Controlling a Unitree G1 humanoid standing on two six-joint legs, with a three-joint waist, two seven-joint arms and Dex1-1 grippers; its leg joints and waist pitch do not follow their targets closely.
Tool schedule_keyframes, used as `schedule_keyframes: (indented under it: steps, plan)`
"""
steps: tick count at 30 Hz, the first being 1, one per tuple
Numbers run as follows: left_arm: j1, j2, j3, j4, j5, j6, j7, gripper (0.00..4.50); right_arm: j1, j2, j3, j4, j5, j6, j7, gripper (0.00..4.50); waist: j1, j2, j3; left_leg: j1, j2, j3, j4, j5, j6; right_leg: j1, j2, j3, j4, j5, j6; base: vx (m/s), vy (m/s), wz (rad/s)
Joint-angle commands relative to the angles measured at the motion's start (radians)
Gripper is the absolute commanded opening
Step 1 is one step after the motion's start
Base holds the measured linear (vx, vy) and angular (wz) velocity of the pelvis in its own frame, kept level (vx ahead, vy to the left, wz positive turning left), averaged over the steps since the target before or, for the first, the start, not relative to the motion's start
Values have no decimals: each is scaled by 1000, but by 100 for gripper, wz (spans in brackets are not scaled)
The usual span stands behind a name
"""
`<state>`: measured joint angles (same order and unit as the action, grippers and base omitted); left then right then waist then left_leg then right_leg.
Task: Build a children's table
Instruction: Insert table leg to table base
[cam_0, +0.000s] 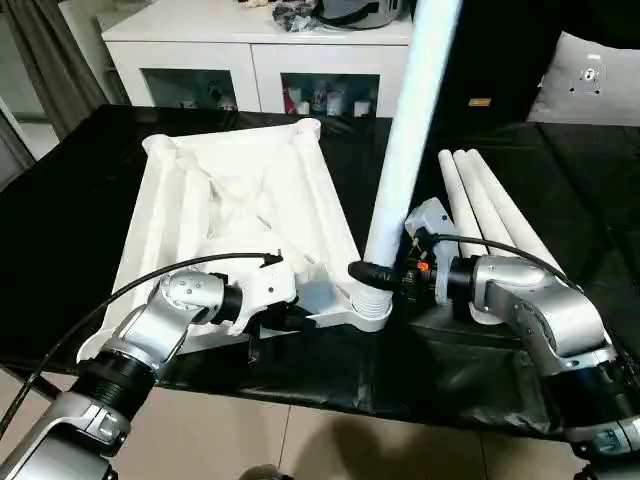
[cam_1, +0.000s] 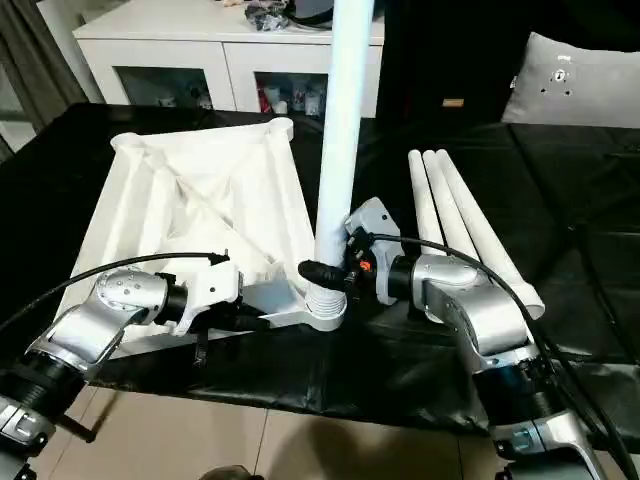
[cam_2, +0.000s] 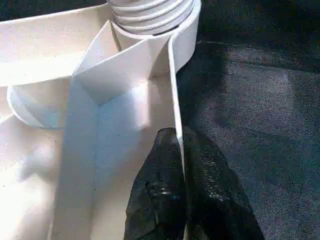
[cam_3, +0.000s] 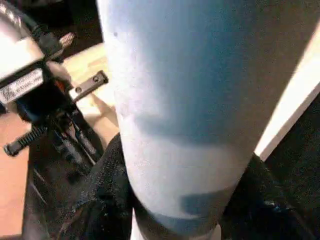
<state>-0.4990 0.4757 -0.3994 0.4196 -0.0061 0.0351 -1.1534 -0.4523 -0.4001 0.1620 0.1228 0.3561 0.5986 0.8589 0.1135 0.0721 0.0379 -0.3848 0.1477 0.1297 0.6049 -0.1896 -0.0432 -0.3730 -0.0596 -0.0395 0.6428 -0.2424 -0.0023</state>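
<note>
Black cloth (cam_0: 90, 190) is covering the work surface, and behind it a long white cabinet (cam_0: 260, 60) with glass-fronted openings is standing against the wall, with a white cushion (cam_0: 590, 85) leaning at the far right. On the cloth the children's table top (cam_0: 235, 215) is lying upside down, its ribbed underside facing up and its round corner sockets showing.

One white leg (cam_0: 410, 140) is standing upright in the near corner socket (cam_0: 368, 310), its threaded end (cam_2: 150, 12) sitting partly in the socket with several ridges showing above the rim. The right gripper (cam_0: 375, 272) is clasping this leg low down, its black fingers (cam_3: 107, 195) wrapping either side of the shaft just above the thread.

The left gripper (cam_2: 180, 185) is pinching the thin near edge wall of the table top, its fingers pressed together on it just beside the socket. A black cable (cam_0: 130, 285) is arching over the left forearm.

Three more legs (cam_0: 485, 210) are lying side by side on the cloth to the right of the upright one, partly hidden behind the right wrist, so their near ends are probably touching it, though the view is not clear.
</note>
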Motion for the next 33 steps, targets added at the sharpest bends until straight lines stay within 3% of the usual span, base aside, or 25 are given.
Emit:
schedule_keyframes:
  steps: [1, 3, 8, 9, 10, 12, 13, 15, 19, 24, 29, 33]
  plan:
    - [-22, -10, -18, -26, 3, -38, -40, 0, 47, 15, 14, 77, -6, 42, -17, 188, 0, -5, -54, 14, 73, -13, -78, -184, 5, 39, -94, 48, -78, -10, -251, 0, 0, 0]
    - [-29, -22, -4, -2, 9, -35, -11, 0, 84, 30, -24, 94, 21, 26, -15, 188, 2, -3, -54, 16, 74, -13, -79, -187, 6, 37, -94, 48, -79, -17, -250, 0, 0, 0]
    - [-24, -43, 19, 6, -13, -10, 13, 0, 175, 56, -60, 101, 46, -45, -11, 188, 8, -3, -52, 19, 79, -12, -83, -227, 0, 34, -99, 49, -85, -62, -244, 0, 0, 0]
    - [-22, -47, 23, 5, -19, -4, 16, 0, 194, 61, -63, 96, 43, -62, -18, 188, 10, 7, -53, 19, 79, -13, -83, -232, -2, 34, -99, 49, -85, -65, -243, 0, 0, 0]
    - [-20, -49, 24, 4, -21, 0, 17, 0, 218, 61, -58, 79, 27, -90, -29, 188, 11, 0, -52, 18, 80, -13, -86, -233, -4, 35, -99, 48, -87, -64, -238, 0, 0, 0]
    - [-20, -50, 25, 5, -20, 0, 18, 0, 226, 62, -57, 72, 20, -100, -32, 188, 11, 0, -51, 19, 79, -13, -89, -242, -6, 35, -97, 49, -90, -79, -225, 0, 0, 0]
    - [-18, -50, 23, 8, -15, -3, 16, 0, 239, 47, -26, 52, -39, -140, -60, 188, 12, 11, -51, 19, 79, -15, -90, -251, -11, 34, -98, 49, -89, -95, -222, 0, 0, 0]
    - [-18, -48, 20, 12, -11, -7, 12, 0, 242, 28, 9, 43, -97, -179, -80, 187, 9, 5, -48, 20, 77, -14, -93, -269, -18, 34, -95, 49, -94, -123, -210, 0, 0, 0]
    - [-21, -41, 10, 17, 1, -17, -2, 0, 216, -2, 63, 48, -151, -181, -69, 187, 5, 5, -41, 25, 78, -13, -101, -332, -31, 32, -98, 54, -107, -252, -184, 0, 0, 0]
    - [-38, -31, -2, 30, 15, -35, -31, 0, 164, -28, 135, 96, -182, -153, -3, 187, -4, 5, -40, 29, 80, -13, -105, -358, -37, 28, -96, 55, -108, -257, -191, 0, 0, 0]
    - [-57, -28, -5, 53, 24, -50, -39, 0, 142, -30, 157, 124, -186, -155, 22, 187, -5, 3, -40, 29, 81, -12, -107, -350, -31, 30, -97, 56, -109, -233, -194, 0, 0, 0]
    - [-110, -25, -2, 113, 37, -73, -51, 0, 105, -22, 187, 164, -191, -155, 65, 187, -4, 1, -35, 32, 81, -10, -108, -371, -33, 26, -101, 59, -118, -314, -190, 0, 0, 0]
